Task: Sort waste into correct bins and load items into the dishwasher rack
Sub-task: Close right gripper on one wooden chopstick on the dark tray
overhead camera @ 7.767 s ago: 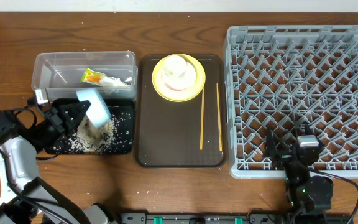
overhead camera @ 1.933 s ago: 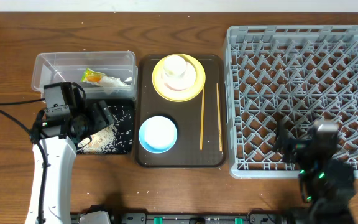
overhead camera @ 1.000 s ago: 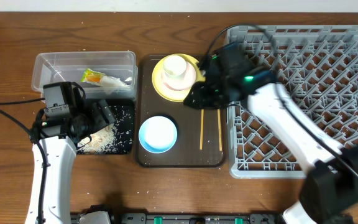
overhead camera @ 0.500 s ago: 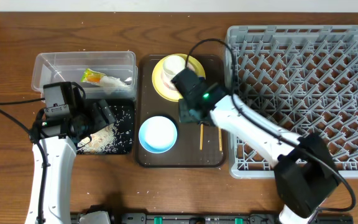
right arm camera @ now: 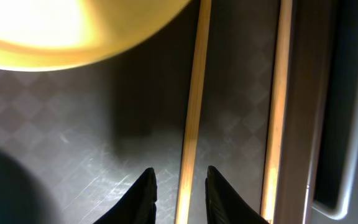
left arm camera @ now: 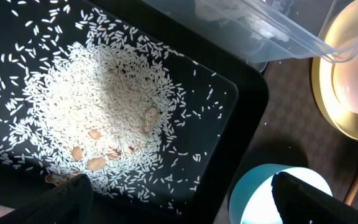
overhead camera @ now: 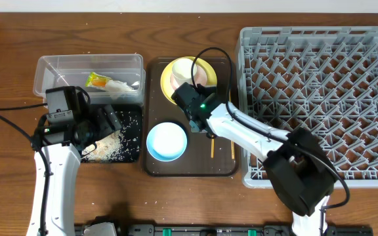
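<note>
Chopstick (right arm camera: pixel 191 106), the inner of two on the brown tray (overhead camera: pixel 195 165), lies between the spread fingers of the right gripper (right arm camera: pixel 180 180), not yet pinched. The next move is likely to close, lift and carry it to the rack (overhead camera: pixel 307 31) right of the tray. The left gripper (left arm camera: pixel 180 180), open and empty, hovers over rice (left arm camera: pixel 104 118) left of the tray.

non-task stuff: brown tray (overhead camera: pixel 195 164) mid-table, rectangular, rounded corners, raised rim, long side running front to back. close up, its floor (right arm camera: pixel 61 124) has a fine checker texture with a dull sheen and faint scuffs; same texture shows in the left wrist view (left arm camera: pixel 291 130). it sits flat on a wood table (overhead camera: pixel 189 196), reddish-brown, grain running left-right. white strip (overhead camera: pixel 110 6) along the far edge. black rail (overhead camera: pixel 195 231) with green bits along the near edge.
</note>
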